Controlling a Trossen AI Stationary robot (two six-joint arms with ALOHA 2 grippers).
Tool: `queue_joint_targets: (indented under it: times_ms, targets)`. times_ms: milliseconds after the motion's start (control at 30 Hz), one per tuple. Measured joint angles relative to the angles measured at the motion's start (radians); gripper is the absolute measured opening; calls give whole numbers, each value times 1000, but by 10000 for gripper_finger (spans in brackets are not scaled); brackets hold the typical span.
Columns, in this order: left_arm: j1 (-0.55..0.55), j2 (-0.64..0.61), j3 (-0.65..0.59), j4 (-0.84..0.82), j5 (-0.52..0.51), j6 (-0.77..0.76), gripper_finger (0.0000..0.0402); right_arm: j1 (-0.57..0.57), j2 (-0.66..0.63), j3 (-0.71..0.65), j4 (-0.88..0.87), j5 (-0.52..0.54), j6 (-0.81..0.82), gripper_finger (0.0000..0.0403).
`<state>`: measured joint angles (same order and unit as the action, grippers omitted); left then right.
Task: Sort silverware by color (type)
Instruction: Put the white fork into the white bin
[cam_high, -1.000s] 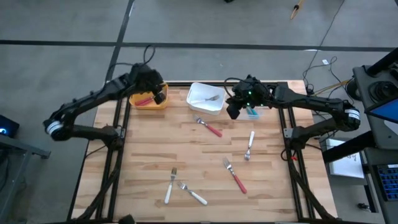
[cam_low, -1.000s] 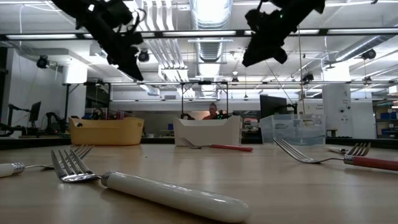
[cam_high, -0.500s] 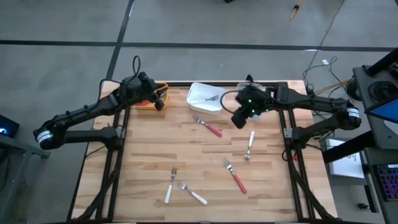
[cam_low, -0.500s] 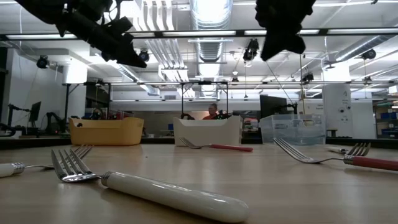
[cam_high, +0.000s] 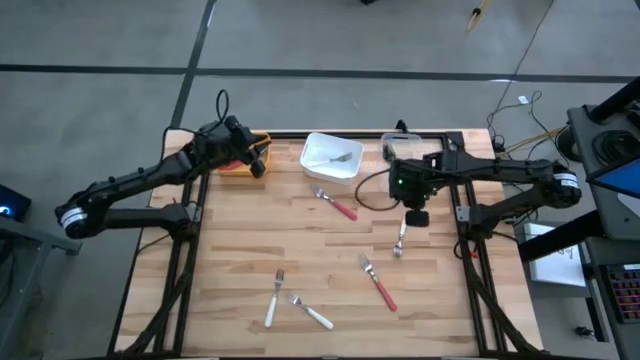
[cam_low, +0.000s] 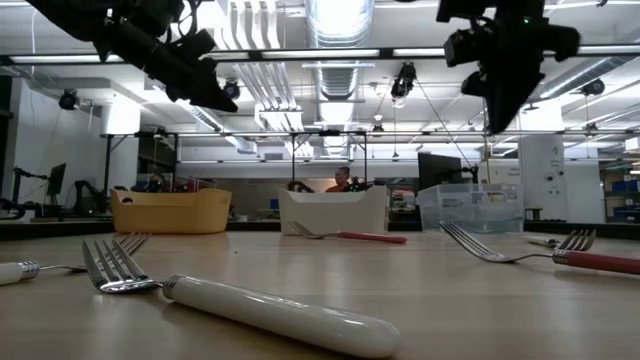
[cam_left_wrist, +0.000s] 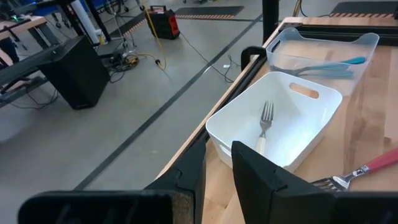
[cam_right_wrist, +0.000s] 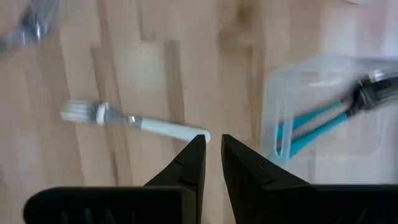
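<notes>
Your worktop (cam_high: 240, 260) is a pale wooden slab on a dark frame. No brand, label or writing can be read on anything you have here.

Bins, along the far edge:
- orange bin (cam_high: 243, 166), far left corner, red-handled pieces inside, partly hidden by the left arm;
- white bin (cam_high: 322, 170), middle, holding one white-handled fork (cam_left_wrist: 264, 127);
- clear bin (cam_left_wrist: 323, 53), far right corner, holding teal-handled silverware (cam_right_wrist: 311, 127).

Loose silverware on the boards:
- red-handled fork (cam_high: 336, 203), just in front of the white bin;
- white-handled fork (cam_high: 401, 235), toward the right edge, directly under your right gripper;
- second red-handled fork (cam_high: 378, 283), right of centre, nearer the front edge;
- two white-handled forks (cam_high: 290, 300), close together near the front edge, left of centre; their heads nearly meet.

End effectors:
- left gripper (cam_high: 256, 160): up in the air over the orange bin at the far left corner, fingers (cam_left_wrist: 258, 180) drawn narrow with only a slim gap between them, carrying nothing;
- right gripper (cam_high: 415, 217): raised above the boards just in front of the clear bin, over the handle end of the white-handled fork by the right edge, fingers (cam_right_wrist: 242, 168) likewise narrow and carrying nothing.

Beyond the far edge, the low view shows you a person (cam_low: 342, 180) behind the white bin.
</notes>
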<state>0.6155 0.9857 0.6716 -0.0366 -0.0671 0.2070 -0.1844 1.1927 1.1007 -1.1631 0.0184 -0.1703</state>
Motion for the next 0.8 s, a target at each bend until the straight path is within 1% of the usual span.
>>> queue_joint_targets:
  times_ms: [233,433,500,667,800]
  targets:
    - [0,28,0,0,-1,0,59,21,0,-94,109,3,-139,43]
    - [0,62,0,11,-1,0,59,64,0,-146,156,14,-272,46]
    - [0,70,0,20,-1,-7,59,89,0,-163,167,17,-320,56]
    - [0,86,-1,64,-1,-10,59,141,19,-186,188,88,-403,100]
    - [0,88,-1,92,-1,-10,59,182,68,-186,192,87,-506,124]
